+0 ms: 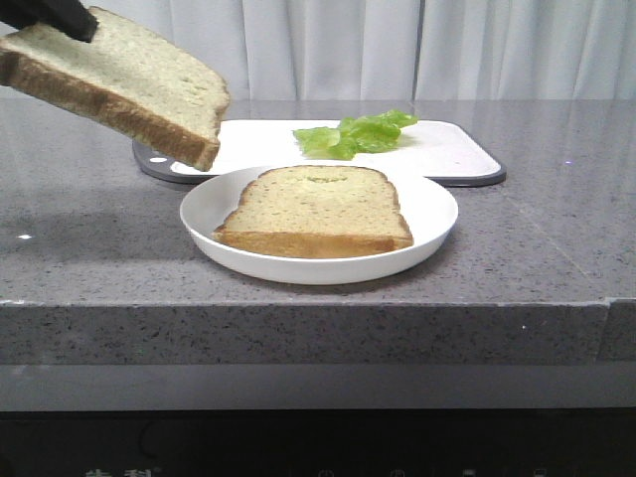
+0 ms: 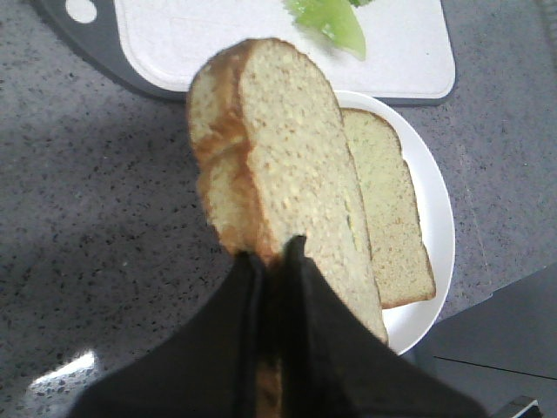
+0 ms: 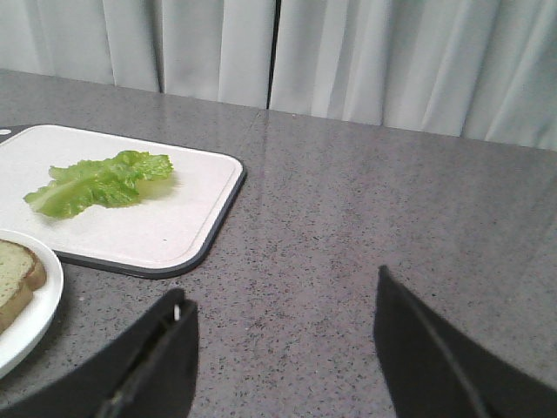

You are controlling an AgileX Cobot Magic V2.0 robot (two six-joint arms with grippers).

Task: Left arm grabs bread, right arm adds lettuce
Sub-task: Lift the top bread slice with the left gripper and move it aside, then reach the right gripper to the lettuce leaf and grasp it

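My left gripper (image 2: 274, 252) is shut on one edge of a thick slice of bread (image 2: 278, 157). In the front view that slice (image 1: 119, 84) hangs tilted in the air at the upper left, above the counter and left of the white plate (image 1: 432, 214). A second bread slice (image 1: 318, 209) lies flat on the plate. The ruffled green lettuce (image 1: 358, 134) rests on the white cutting board (image 1: 447, 149) behind the plate. My right gripper (image 3: 280, 292) is open and holds nothing, over bare counter to the right of the board, apart from the lettuce (image 3: 100, 183).
The grey speckled counter (image 1: 537, 248) runs to a front edge just below the plate. White curtains (image 1: 328, 45) hang behind. The cutting board has a dark rim (image 3: 204, 252). The right arm does not show in the front view.
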